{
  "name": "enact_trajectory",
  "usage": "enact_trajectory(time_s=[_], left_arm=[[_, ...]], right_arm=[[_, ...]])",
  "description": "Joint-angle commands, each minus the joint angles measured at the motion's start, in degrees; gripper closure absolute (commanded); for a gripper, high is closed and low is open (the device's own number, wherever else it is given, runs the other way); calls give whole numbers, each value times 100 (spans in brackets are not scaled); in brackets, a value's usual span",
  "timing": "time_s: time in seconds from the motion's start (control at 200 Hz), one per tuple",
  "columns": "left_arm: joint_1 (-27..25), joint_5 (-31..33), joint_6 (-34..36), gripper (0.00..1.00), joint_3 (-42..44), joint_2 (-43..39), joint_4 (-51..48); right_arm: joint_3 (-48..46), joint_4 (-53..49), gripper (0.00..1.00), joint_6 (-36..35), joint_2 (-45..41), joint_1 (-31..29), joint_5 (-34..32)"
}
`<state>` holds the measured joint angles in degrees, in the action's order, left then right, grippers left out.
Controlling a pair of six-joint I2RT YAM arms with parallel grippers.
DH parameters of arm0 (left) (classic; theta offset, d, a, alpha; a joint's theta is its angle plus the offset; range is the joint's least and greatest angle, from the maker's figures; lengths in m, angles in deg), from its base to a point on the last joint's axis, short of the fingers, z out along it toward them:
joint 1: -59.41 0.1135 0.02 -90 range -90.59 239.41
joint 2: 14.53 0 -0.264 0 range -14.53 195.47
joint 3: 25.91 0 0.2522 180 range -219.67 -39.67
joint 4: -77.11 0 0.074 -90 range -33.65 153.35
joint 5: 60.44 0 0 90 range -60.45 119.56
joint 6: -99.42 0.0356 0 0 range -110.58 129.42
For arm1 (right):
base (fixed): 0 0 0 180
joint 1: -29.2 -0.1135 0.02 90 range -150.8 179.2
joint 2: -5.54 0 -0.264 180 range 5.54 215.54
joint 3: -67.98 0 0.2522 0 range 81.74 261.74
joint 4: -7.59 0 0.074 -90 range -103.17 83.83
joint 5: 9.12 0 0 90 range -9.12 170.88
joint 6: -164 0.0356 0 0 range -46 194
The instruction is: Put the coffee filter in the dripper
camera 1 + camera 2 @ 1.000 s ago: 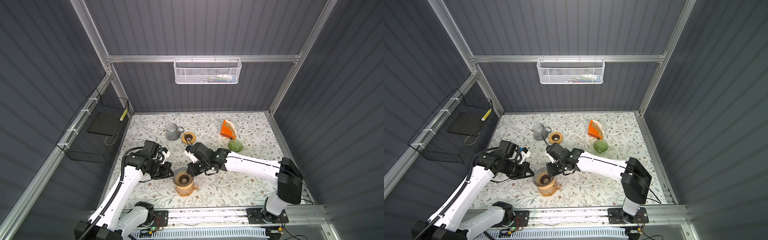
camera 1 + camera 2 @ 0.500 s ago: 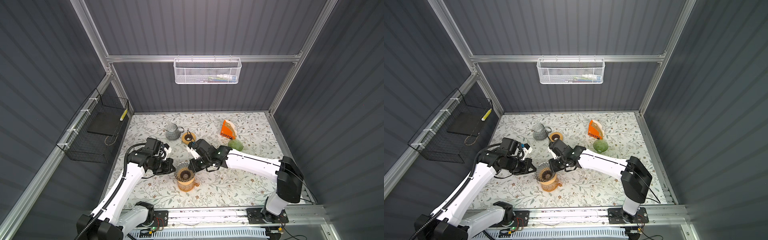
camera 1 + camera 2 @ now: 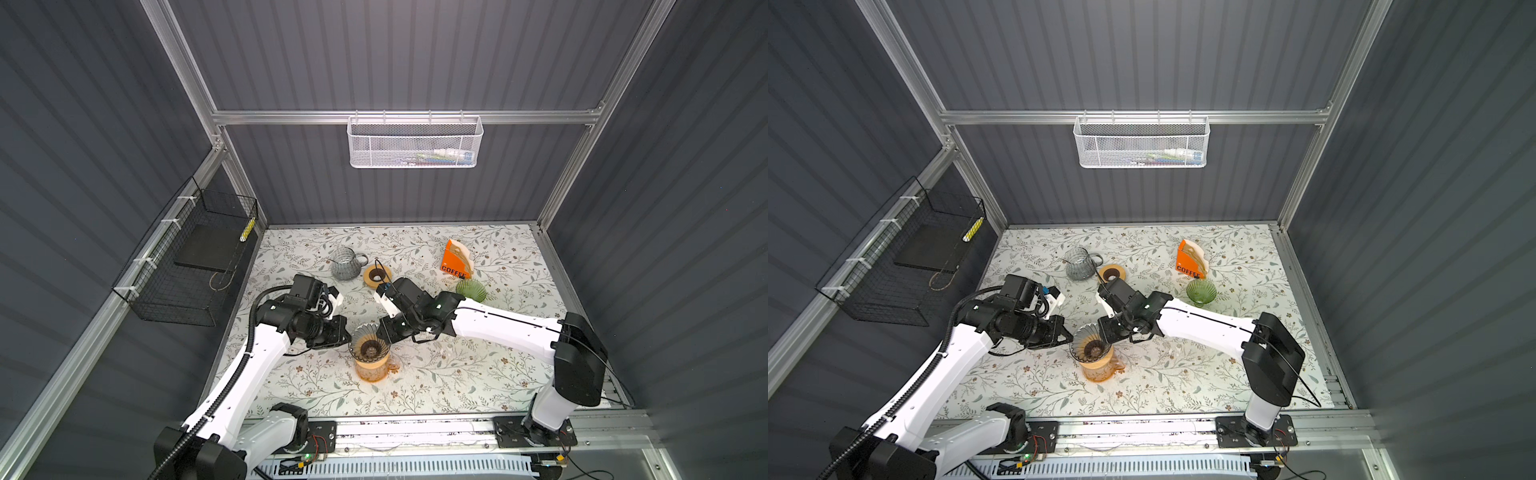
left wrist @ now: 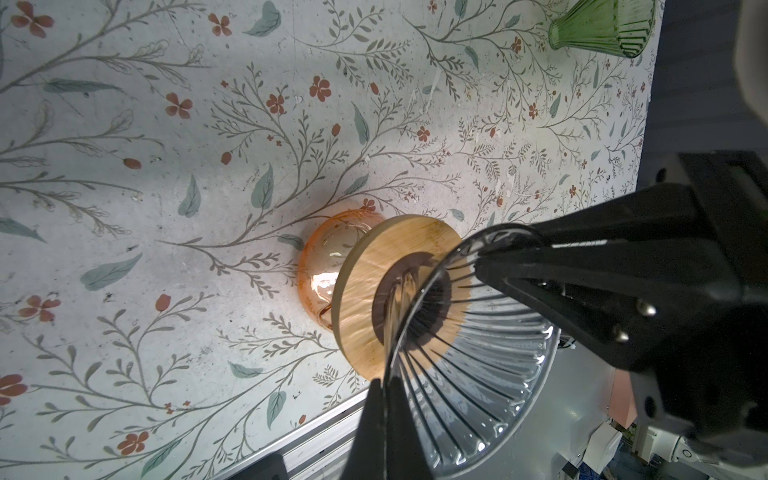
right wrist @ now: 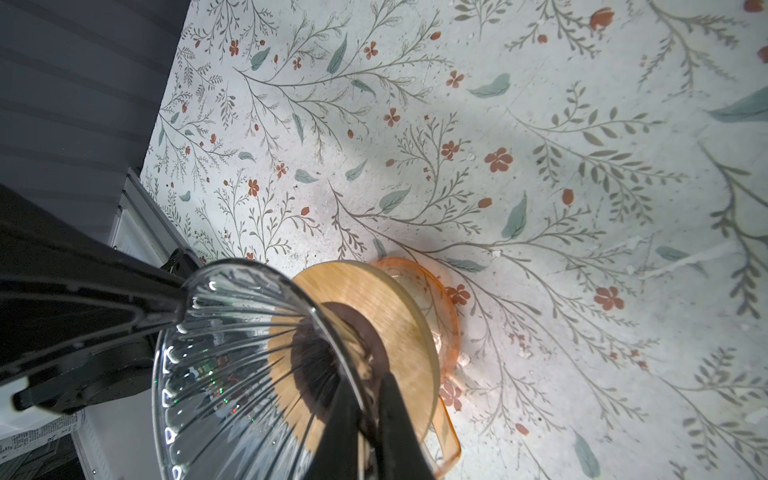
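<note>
Both tools are clamped on the rim of the clear ribbed dripper [image 3: 368,341]. In both top views the left tool [image 3: 347,333] bites the rim on its own side. The right tool [image 3: 385,330] bites the opposite side, so the tips face each other across the bowl.

The top views are too small to show the grip itself, but the wrist views show it. The left wrist view has the glass wall pinched between the left tool's fingers [image 4: 370,419], with the right tool [image 4: 484,259] across the bowl. The right wrist view has the wall between the right tool's fingers [image 5: 345,407], with the left tool [image 5: 176,299] opposite.

The wrist views plainly show a wooden collar [image 4: 365,282] under the dripper, over the mouth of an orange glass server [image 4: 318,266]. Whether the collar rests on the server I cannot tell.

Only the top views show the coffee filters [image 3: 461,250]. They stand in an orange holder [image 3: 453,264] on the surface [image 3: 478,374], well beyond the right tool toward the back wall.
</note>
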<state>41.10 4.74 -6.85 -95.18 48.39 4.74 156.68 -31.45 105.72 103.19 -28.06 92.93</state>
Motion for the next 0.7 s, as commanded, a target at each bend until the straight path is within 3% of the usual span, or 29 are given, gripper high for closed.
enact_trajectory(time_s=[0.0,0.505,0.695], left_arm=[[-121,344,-60,98,167,239,-476],[-120,425,2,98,-57,240,-467],[-121,486,33,97,-74,265,-480]], right_arm=[[-165,154,100,-209,331,43,-808],[177,-82,100,-263,319,136,-520],[313,-126,92,-289,343,171,-456]])
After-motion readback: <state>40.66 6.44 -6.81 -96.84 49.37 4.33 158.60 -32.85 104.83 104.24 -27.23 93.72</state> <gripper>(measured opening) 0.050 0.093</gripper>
